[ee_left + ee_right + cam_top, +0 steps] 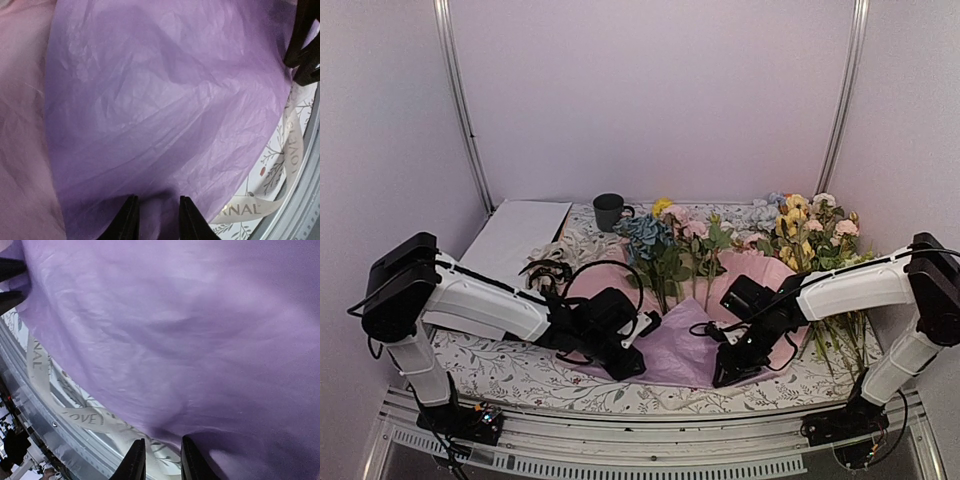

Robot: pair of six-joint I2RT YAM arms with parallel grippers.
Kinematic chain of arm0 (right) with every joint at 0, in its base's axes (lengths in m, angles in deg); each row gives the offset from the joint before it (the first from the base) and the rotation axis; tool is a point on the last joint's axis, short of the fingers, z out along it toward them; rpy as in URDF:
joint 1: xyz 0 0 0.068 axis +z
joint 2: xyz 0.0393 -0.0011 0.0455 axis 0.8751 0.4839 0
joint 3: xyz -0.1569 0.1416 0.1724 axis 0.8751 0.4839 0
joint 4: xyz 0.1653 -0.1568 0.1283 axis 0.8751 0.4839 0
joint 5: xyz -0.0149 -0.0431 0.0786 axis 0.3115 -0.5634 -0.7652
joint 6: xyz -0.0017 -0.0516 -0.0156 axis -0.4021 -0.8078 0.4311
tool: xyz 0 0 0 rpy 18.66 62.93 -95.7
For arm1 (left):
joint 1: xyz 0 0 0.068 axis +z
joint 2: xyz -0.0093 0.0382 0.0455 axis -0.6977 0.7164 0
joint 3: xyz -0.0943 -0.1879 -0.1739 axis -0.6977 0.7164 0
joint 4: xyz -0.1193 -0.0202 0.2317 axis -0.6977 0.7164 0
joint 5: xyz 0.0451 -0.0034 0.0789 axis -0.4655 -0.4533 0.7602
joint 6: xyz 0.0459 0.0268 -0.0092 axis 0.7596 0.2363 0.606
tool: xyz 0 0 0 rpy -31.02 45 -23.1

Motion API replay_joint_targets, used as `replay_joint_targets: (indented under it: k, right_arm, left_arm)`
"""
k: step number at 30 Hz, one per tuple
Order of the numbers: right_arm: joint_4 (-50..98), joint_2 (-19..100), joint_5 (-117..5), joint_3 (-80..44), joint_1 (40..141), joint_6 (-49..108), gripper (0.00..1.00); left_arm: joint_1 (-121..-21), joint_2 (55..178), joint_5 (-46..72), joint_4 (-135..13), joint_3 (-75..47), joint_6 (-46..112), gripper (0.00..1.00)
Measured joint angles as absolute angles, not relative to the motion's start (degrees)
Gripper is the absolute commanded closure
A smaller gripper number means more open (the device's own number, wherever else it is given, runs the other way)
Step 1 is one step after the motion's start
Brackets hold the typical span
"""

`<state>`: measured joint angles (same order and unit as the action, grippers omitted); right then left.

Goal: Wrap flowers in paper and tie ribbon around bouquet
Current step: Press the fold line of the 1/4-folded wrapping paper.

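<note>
The lilac paper (678,345) lies spread at the table's front, with a pinkish layer (768,272) under it. The flowers (665,245) lie behind it, stems toward me, unwrapped. My left gripper (628,368) is pressed down on the paper's near left part. In the left wrist view, this gripper (159,212) has its jaws partly open over the paper. My right gripper (723,378) stands at the near right edge. Seen from the right wrist, it (162,455) is narrowly open astride the paper's edge (200,340). The cream ribbon (85,417) (292,145) runs under that front edge.
At the back right lies a loose pile of yellow and pink flowers (810,235). A dark mug (609,210) stands at the back, left of centre. A flat white sheet (520,235) and a coiled ribbon bundle (545,270) lie on the left. The table's metal front rail (55,432) is close.
</note>
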<state>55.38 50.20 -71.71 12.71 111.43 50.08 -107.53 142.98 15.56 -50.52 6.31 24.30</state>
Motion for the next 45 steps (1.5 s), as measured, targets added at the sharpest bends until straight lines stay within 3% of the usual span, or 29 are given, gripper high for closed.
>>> replay_joint_targets:
  k: [12,17,22,28,35,45]
  right_arm:
    - [55.86,44.99,-71.63,17.79,106.14,52.72,0.74]
    - [57.35,45.04,-70.95,17.17,106.03,52.72,0.74]
    - [58.73,45.06,-70.31,16.52,106.03,52.72,0.74]
    - [59.89,45.06,-69.11,14.59,105.99,52.79,0.73]
    - [62.51,42.44,-65.66,10.77,104.65,52.81,0.56]
    - [68.32,18.90,-59.87,12.87,79.50,53.20,0.04]
  left_arm:
    - [-105.91,135.96,16.04,-45.58,11.97,22.97,0.63]
    - [-107.68,138.56,19.27,-36.67,-2.59,28.26,0.58]
    - [-108.71,144.40,18.27,-44.03,-15.22,33.46,0.60]
    - [-107.20,158.65,16.23,-46.90,-21.04,35.01,0.58]
    - [-107.00,163.74,15.77,-46.72,-24.03,35.80,0.58]
    - [-106.96,164.25,15.77,-46.50,-24.05,35.80,0.58]
